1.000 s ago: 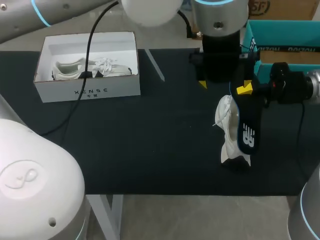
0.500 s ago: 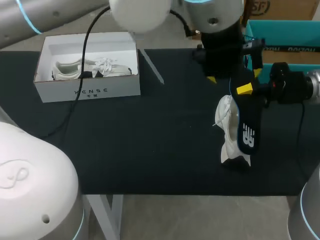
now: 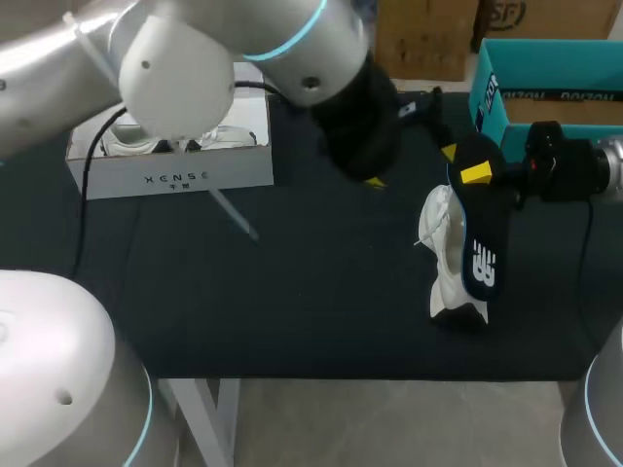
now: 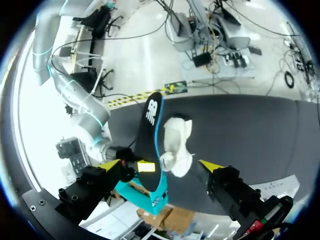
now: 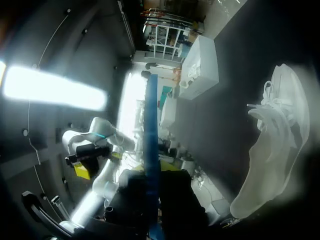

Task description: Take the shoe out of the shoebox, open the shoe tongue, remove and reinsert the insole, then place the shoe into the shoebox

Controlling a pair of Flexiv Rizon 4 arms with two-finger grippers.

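Landmark: white sneaker (image 3: 443, 255) lying on the dark bench (image 3: 292, 302), outside the box, laces loose.

- Insole (image 3: 482, 243): dark navy with a blue edge, and out of the sneaker. It is held slanting just beside the sneaker, on the right arm's side. Its lower end overlaps the sneaker's flank in the head view (cannot tell whether they touch).
- Right pincer (image 3: 479, 175): pinching the insole's upper end, above and behind the sneaker. One yellow tip shows flat on the insole face. In the right wrist view the insole runs edge-on out from between the fingers, with the sneaker off to one side of it.
- Left pincer (image 3: 411, 166): spread wide and gripping nothing. It hangs in the air behind the sneaker, near the insole's upper end. In the left wrist view the sneaker and insole both lie ahead of it, framed by the two yellow tips.
- Shoebox (image 3: 175, 180): white, open-topped, well apart from the sneaker, across the bench on the left arm's side. A second white sneaker (image 3: 131, 141) lies inside, partly hidden by the left arm.
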